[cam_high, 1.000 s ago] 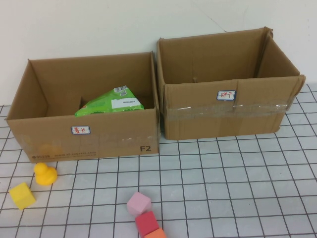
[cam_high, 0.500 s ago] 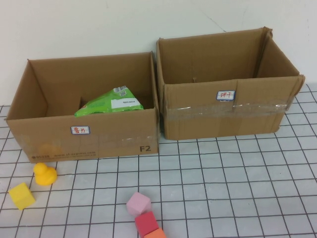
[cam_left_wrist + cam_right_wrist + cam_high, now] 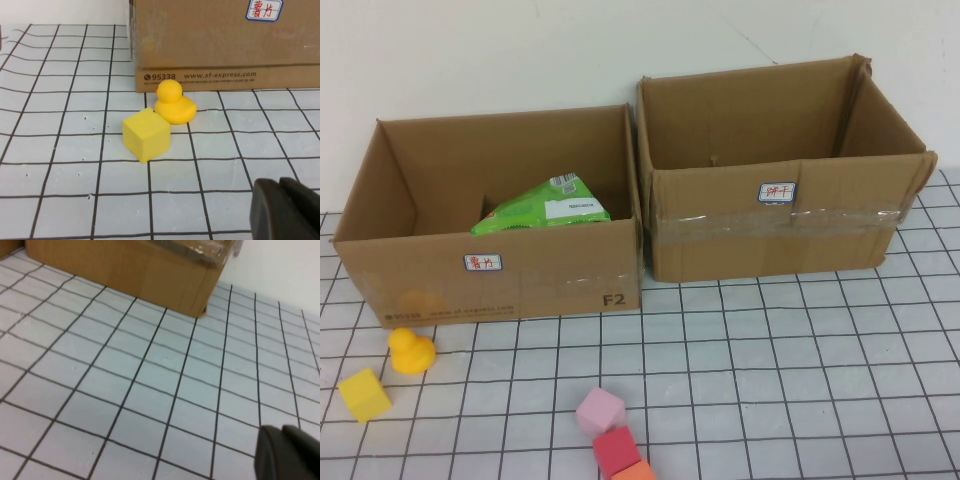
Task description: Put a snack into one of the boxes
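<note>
A green snack bag (image 3: 545,207) lies inside the left cardboard box (image 3: 500,275), leaning against its front wall. The right cardboard box (image 3: 780,230) stands beside it, and nothing shows inside. Neither arm appears in the high view. My left gripper (image 3: 279,184) is shut and empty, well above the gridded table in front of the left box (image 3: 210,45). My right gripper (image 3: 281,432) is shut and empty, well above the table, well short of the right box's corner (image 3: 150,275).
A yellow duck (image 3: 411,351) and a yellow cube (image 3: 364,394) sit in front of the left box, close to my left gripper (duck (image 3: 172,103), cube (image 3: 146,134)). Pink (image 3: 600,411), red (image 3: 617,450) and orange (image 3: 635,472) cubes lie at the front middle.
</note>
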`<move>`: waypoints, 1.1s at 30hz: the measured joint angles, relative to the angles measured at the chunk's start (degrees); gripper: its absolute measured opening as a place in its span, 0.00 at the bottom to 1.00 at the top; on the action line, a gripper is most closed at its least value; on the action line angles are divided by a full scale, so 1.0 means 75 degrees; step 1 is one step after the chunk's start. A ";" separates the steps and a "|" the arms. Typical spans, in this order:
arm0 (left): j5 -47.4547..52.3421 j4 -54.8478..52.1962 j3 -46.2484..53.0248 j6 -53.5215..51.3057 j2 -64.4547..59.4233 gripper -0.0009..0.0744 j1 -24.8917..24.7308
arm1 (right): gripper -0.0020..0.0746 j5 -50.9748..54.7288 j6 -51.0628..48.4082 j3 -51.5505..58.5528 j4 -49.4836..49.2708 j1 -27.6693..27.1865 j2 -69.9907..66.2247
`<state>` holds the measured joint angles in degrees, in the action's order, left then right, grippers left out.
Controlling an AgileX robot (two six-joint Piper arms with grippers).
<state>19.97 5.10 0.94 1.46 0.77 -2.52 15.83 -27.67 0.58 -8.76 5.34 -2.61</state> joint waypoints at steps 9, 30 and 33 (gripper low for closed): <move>0.0000 0.0000 0.0000 0.0000 0.0000 0.01 0.0000 | 0.03 0.0188 0.0123 0.0139 0.0000 -0.0410 0.0414; 0.0000 0.0000 0.0000 0.0000 0.0000 0.01 0.0000 | 0.03 0.0653 0.3594 0.0100 0.2120 -0.0441 0.0414; 0.0000 0.0000 0.0000 0.0000 0.0000 0.01 0.0000 | 0.03 0.0702 0.3689 0.0100 0.2152 -0.0441 0.0414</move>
<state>19.97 5.10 0.94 1.46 0.77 -2.52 21.10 0.00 1.33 7.39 2.03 0.50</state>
